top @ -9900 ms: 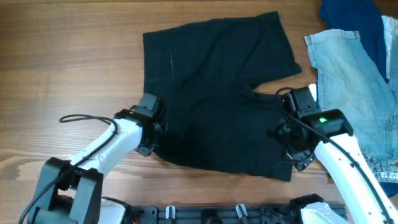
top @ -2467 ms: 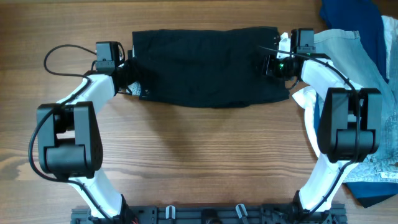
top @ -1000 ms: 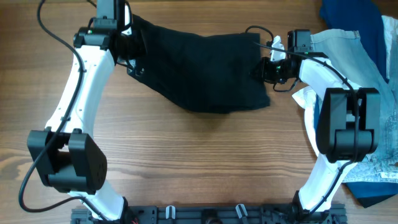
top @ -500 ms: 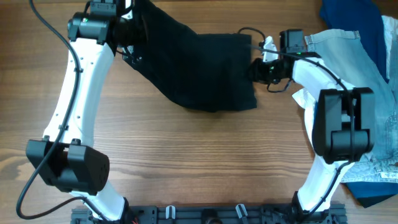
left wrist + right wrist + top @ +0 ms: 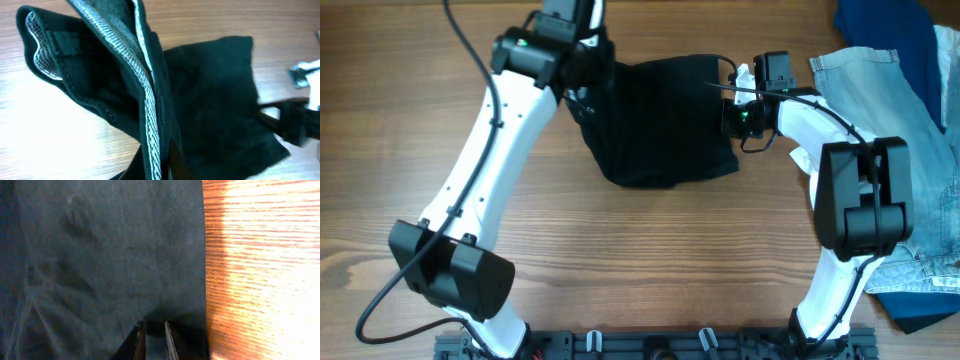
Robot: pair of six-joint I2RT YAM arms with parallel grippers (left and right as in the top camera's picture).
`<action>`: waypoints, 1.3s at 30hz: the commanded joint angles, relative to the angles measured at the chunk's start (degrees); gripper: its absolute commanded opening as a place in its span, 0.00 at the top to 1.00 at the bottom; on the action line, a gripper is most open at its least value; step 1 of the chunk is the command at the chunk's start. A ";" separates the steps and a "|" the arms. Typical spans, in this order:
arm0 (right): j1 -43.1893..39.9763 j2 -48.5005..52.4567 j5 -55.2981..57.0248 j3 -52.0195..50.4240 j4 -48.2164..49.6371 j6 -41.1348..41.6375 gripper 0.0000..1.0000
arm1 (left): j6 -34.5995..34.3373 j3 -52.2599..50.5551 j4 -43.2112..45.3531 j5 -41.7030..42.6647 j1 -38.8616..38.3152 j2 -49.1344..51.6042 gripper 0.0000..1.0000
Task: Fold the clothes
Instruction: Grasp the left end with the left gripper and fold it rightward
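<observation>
surface: brown wood-grain table (image 5: 650,260) | far middle: black soft-fabric shorts (image 5: 670,130), bunched, lower part lying on the wood, left end raised off it | right edge: pale blue denim garment (image 5: 880,110), spread out | far right corner: dark blue cloth (image 5: 885,35), touching the denim

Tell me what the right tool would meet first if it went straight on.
The black shorts: the right tool points left at their edge, fabric filling its wrist view; it is probably touching them now.
</observation>
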 commanded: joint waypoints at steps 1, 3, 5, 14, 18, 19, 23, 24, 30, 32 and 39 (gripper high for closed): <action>-0.04 2.58 -3.23 -0.48 1.22 2.58 0.86 | -2.08 1.49 1.11 1.92 -2.97 0.66 0.96; -0.04 2.64 -3.67 -0.48 1.86 3.72 0.87 | -4.07 1.49 2.23 2.01 -4.76 2.01 0.96; -0.04 2.64 -5.11 -0.48 2.27 3.69 0.87 | -5.53 1.49 3.15 2.01 -6.21 3.37 0.96; -0.09 2.62 -8.98 -0.48 3.67 3.87 0.87 | -14.32 1.49 6.40 2.08 -9.94 10.56 0.96; -0.17 2.51 -12.22 -0.48 5.88 5.33 0.88 | -18.62 1.49 8.74 2.16 -10.34 12.81 0.96; -0.24 2.43 -13.22 -0.48 6.49 5.92 0.88 | -19.52 1.49 9.27 2.27 -10.34 13.25 0.96; -1.49 0.11 -20.72 -0.48 11.08 8.50 0.89 | -20.92 1.49 10.88 3.41 -10.34 14.21 0.96; -1.86 -0.72 -21.53 -0.48 12.04 9.46 0.89 | -20.94 1.49 11.17 3.74 -10.34 14.38 0.96; -6.25 -10.14 -23.06 -0.48 16.98 15.02 0.89 | -20.94 1.49 12.35 6.19 -10.47 16.13 0.96; -8.52 -13.51 -23.08 -0.48 16.98 15.93 0.87 | -20.92 1.49 12.48 6.36 -10.73 16.33 0.93; -14.08 -16.59 -23.04 -0.48 13.94 15.61 0.68 | -20.85 1.49 12.96 6.34 -11.85 16.33 0.00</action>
